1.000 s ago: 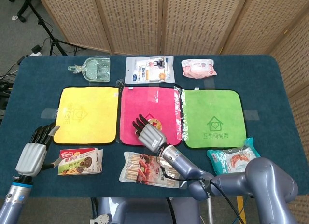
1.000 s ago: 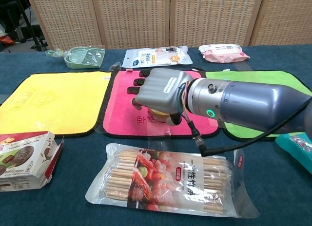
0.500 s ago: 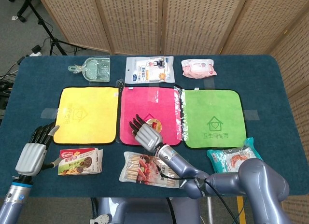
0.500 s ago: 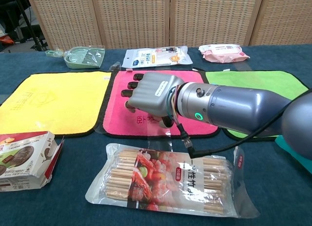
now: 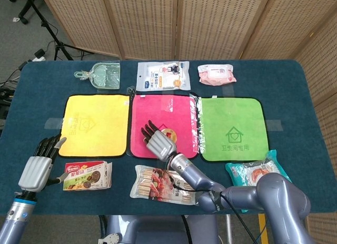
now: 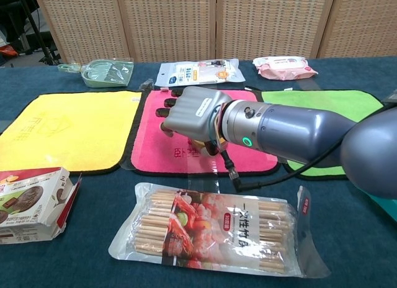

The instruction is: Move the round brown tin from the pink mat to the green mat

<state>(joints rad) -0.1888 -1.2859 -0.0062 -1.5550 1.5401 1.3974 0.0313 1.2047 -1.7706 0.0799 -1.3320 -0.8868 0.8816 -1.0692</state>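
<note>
We see the round brown tin (image 5: 168, 134) with gold lid at center frame on the pink mat (image 5: 158, 110); only the head view shows it clearly. The right hand (image 5: 157, 142) covers it, and we cannot tell if it holds.

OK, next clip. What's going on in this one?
The right hand is over the pink mat, right at the round brown tin, which sits on that mat. Whether it has a grip on the tin can't be told, since the chest view hides the tin behind the hand. The green mat is bare. The left hand hovers open by the snack box, holding nothing.
</note>
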